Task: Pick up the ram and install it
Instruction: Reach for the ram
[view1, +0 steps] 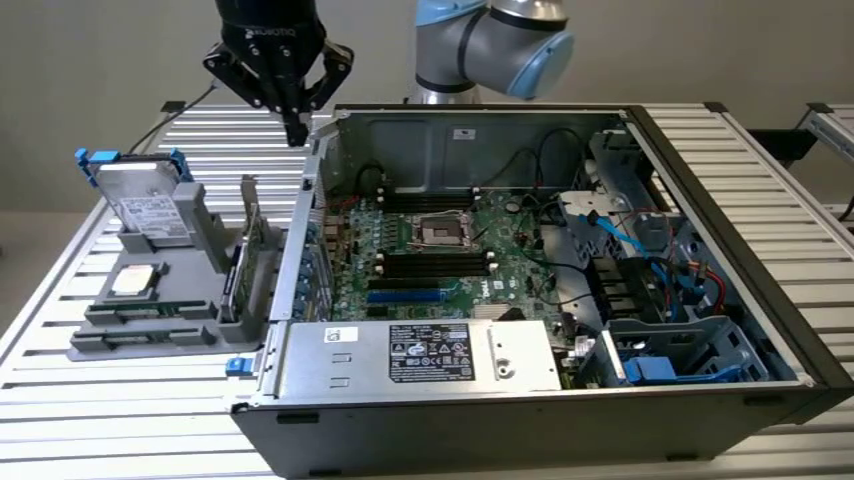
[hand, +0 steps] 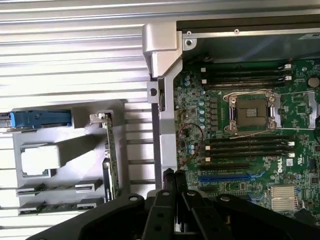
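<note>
Read the exterior view as a dial centred on the open computer case (view1: 534, 300). At nine o'clock a grey tray (view1: 83, 350) sits on the slatted worktop (view1: 80, 420). It carries a hard drive (view1: 144, 210) at its far end and a square silver chip (view1: 134, 281) in the middle. The ram (view1: 144, 311), a thin green stick, stands on edge in a slot near the tray's front edge. A second slot beside it may hold another; I cannot tell. On the tray's three o'clock side a larger green card (view1: 248, 255) stands on edge.

The claw (view1: 296, 128) hangs at eleven o'clock of the case, above the worktop just outside the case and well apart from the ram. Its fingers are pressed together and grip nothing.

Several things could go wrong from here:
- With the fingers together, the claw would land on top of the stick rather than straddle it.
- The standing card seems to lie between claw and ram, so a low sideways path could knock it over.
- The card is also green, so the wrong board could be taken.
- The ram sits low in its slot with little edge to grip, and an off-centre hold would probably let it tilt.
- Inside the case, the black memory slots (view1: 434, 263) closely flank the processor socket (view1: 441, 232), so a tilted stick could jam or bend there.
- Loose cables (view1: 554, 160) hang near.
</note>
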